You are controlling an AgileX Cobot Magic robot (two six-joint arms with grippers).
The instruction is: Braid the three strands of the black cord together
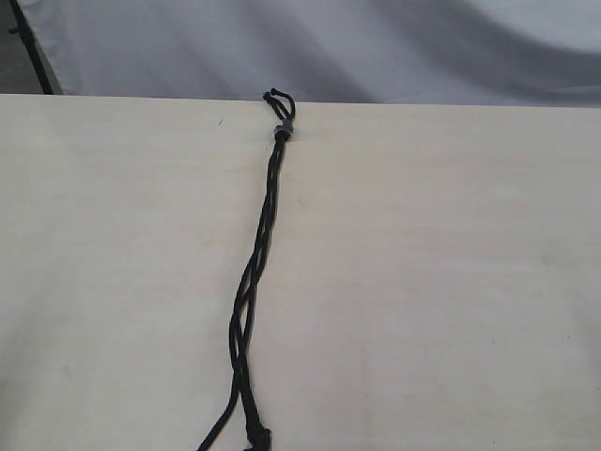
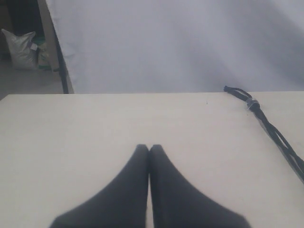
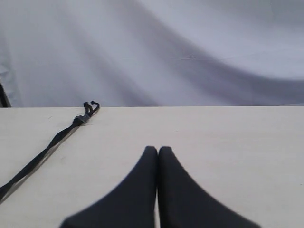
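The black cord (image 1: 255,263) lies down the middle of the pale table, its three strands crossed over one another along most of its length. A small grey band (image 1: 283,131) with short loops binds it at the far edge. The loose ends (image 1: 252,425) run off the near edge of the exterior view. My left gripper (image 2: 149,148) is shut with nothing in it, over bare table with the cord (image 2: 278,137) off to one side. My right gripper (image 3: 157,150) is shut and empty too, apart from the cord (image 3: 45,151). Neither gripper shows in the exterior view.
The wooden table (image 1: 451,282) ends at a far edge against a grey-white cloth backdrop (image 1: 376,47). A dark stand leg (image 2: 59,52) and a grey bag (image 2: 21,47) sit beyond the table's far left corner.
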